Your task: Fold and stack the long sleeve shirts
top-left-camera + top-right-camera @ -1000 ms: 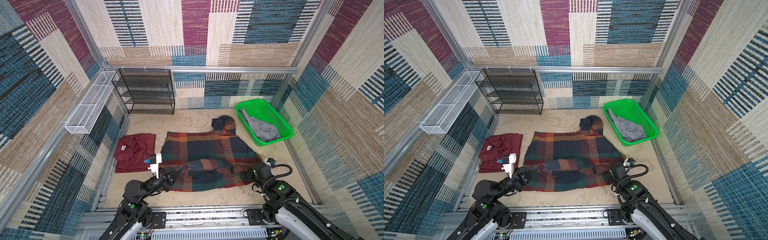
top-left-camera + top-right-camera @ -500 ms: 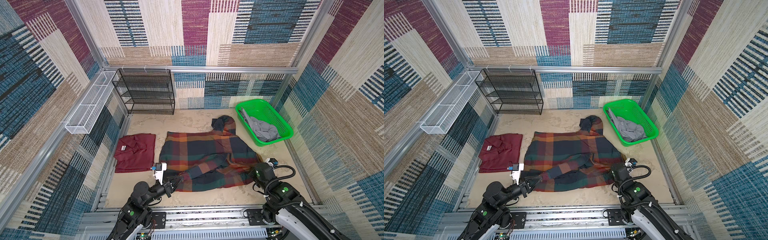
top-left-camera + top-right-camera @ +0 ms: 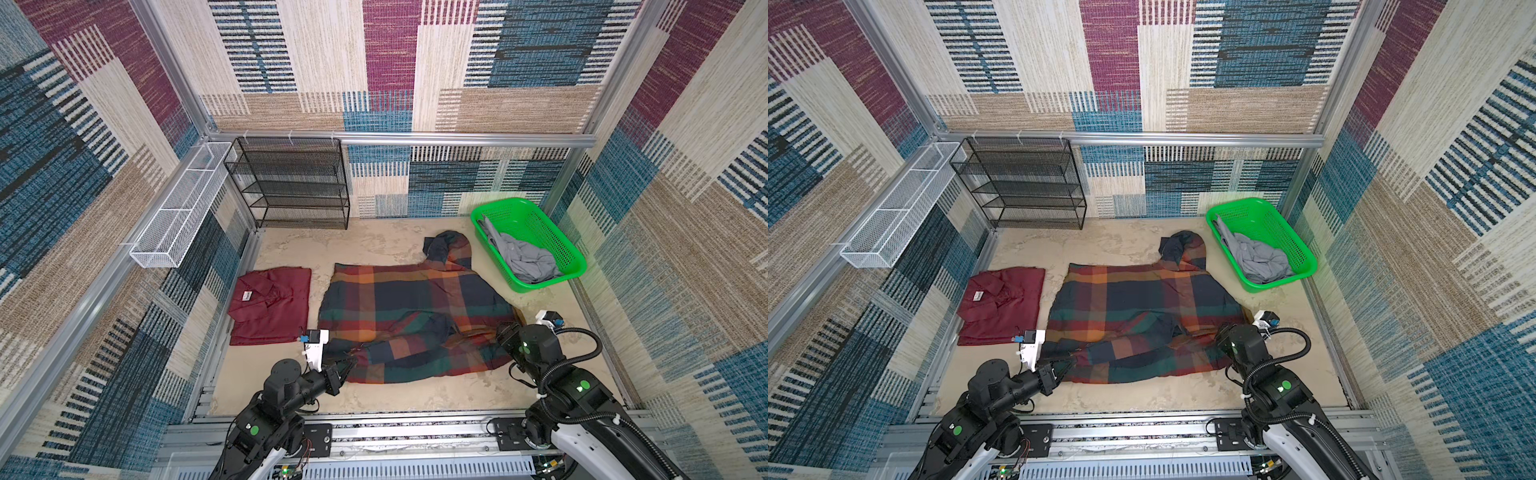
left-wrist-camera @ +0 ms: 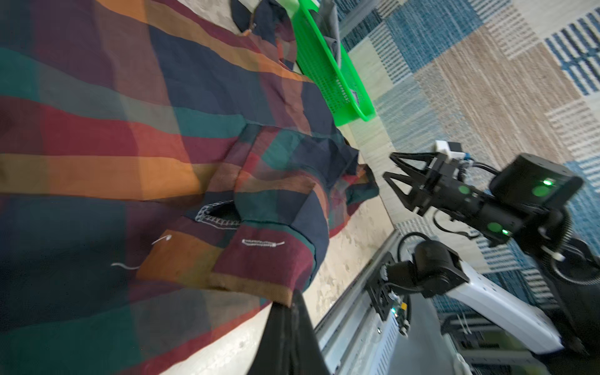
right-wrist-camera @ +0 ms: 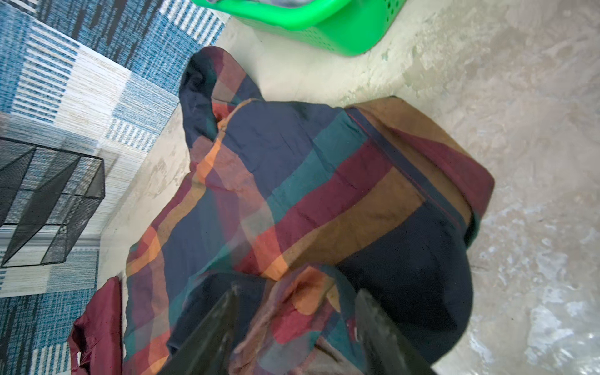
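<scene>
- Sandy floor (image 3: 415, 395) holds the plaid shirt (image 3: 407, 299), spread in the middle of both top views.
- My left gripper (image 3: 349, 365) is clamped on its sleeve cuff (image 4: 259, 259), maybe to pull it straight.
- My right gripper (image 5: 297, 290) has its jaws apart, holding nothing.
- Maroon shirt (image 3: 270, 307) lies folded at left; grey shirt (image 3: 523, 262) is bunched in the green basket (image 3: 544, 284), upper right.
- My right arm (image 3: 536, 349) hides the plaid shirt's corner.

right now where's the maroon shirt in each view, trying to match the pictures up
In a top view: the maroon shirt lies folded, just left of the plaid shirt.
In a top view: the maroon shirt again lies left of the plaid shirt.
Left wrist: not in it.
Right wrist: only a sliver of the maroon shirt shows, beyond the plaid shirt, on the side away from the green basket.
Shared landmark: the plaid shirt, in all four views.
</scene>
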Robot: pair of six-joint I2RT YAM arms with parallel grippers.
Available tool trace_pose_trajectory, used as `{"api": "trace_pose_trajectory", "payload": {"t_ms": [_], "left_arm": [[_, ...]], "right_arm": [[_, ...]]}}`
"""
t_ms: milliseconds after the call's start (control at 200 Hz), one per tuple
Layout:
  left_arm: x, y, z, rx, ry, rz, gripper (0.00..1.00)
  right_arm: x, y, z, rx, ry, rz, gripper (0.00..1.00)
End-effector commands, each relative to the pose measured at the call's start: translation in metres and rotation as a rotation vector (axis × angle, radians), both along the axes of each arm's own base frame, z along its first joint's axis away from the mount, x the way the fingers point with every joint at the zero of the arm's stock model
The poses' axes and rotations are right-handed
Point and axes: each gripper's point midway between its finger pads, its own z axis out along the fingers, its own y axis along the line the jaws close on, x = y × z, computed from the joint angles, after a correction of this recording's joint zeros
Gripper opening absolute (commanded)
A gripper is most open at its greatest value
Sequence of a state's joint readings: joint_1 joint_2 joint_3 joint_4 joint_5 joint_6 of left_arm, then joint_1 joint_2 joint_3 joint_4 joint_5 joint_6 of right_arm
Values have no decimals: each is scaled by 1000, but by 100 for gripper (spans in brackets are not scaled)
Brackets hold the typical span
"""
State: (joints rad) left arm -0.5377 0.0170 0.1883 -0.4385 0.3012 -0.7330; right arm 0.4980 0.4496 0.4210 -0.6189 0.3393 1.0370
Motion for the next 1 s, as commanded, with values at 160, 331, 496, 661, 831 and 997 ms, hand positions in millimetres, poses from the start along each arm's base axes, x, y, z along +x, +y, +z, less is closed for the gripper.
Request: {"api": "trace_pose_trajectory", "payload": {"t_ms": [160,331,496,661,831,997], "left_arm": [[6,17,3,42,10,99,2],[4,19,-5,65,32,104,0],[5,25,-9,90,45,132,0],[8,39,-12,125,65,214,0],[9,47,-13,136,80,259,0],[8,51,-17,149,101,277,0]], "right_arm": [[25,65,28,14,-109,343,66],[38,93,36,24,-125,464,68],[51,104,33,-6,-122,506,69],[56,122,-1,3,-39,577,71],[46,140,-25,21,-7,638,72],[32,148,-50,-3,50,646,71]]}}
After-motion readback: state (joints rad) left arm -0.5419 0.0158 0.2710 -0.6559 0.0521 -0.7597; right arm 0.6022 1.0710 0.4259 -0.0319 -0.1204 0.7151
